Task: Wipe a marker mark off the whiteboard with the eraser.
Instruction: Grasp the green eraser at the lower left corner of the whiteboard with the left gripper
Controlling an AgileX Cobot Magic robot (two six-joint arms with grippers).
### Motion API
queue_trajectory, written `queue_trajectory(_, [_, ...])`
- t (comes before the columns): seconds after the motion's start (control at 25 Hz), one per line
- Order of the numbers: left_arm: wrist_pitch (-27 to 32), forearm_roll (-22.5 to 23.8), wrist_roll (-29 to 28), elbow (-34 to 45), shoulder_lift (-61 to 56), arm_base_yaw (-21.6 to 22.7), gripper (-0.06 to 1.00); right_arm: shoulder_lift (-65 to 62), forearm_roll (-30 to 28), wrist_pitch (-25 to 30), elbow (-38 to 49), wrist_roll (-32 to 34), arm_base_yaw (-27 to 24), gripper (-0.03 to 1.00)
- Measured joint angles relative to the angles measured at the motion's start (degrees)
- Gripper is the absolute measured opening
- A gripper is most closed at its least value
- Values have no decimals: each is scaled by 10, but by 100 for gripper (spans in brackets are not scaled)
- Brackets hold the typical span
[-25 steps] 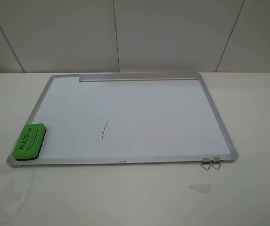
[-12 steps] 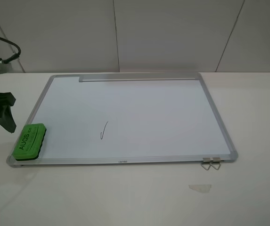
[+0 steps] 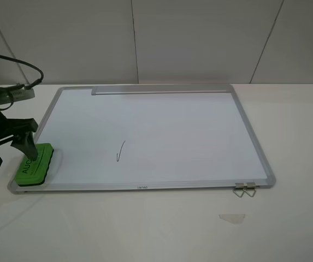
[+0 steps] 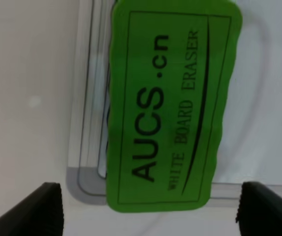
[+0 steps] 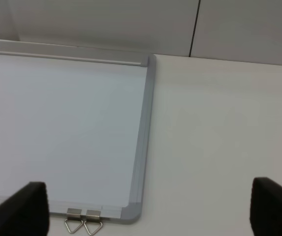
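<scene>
Your left gripper (image 3: 14, 157) hangs over the eraser (image 3: 34, 165) on the whiteboard's (image 3: 172, 125) near-left corner, its 2 fingers spread wide across the eraser's short width. The marker mark (image 3: 120, 151) lies rightward, mid-board, well apart.

The exterior high camera is mounted above the near edge of the bench (image 3: 145, 234) and looks down toward the far wall (image 3: 200, 38). From this middling distance it takes in the whole whiteboard (image 3: 172, 125). The left wrist camera looks almost straight down from very close over the eraser (image 4: 163, 105), which lies on the board's near left corner. That same corner appears at the left of the high view. The right wrist camera sits farther back and higher, looking obliquely toward the far wall across the board's right part. It shares the near right corner and its two metal clips (image 5: 92, 214) with the high view.
</scene>
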Motion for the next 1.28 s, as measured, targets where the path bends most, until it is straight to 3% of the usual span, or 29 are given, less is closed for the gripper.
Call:
queue_trajectory(0.6, [-85, -38, 54, 0, 72, 0, 73, 0, 0, 0, 0, 0, 0, 82])
queue_trajectory(1.0, [-96, -49, 63, -1, 88, 0, 72, 0, 0, 0, 0, 0, 0, 82])
queue_trajectory(1.16, [-99, -57, 54, -1, 90, 0, 62, 0, 0, 0, 0, 0, 0, 82])
queue_trajectory(1.28, [-100, -58, 41, -1, 90, 0, 60, 0, 0, 0, 0, 0, 0, 82])
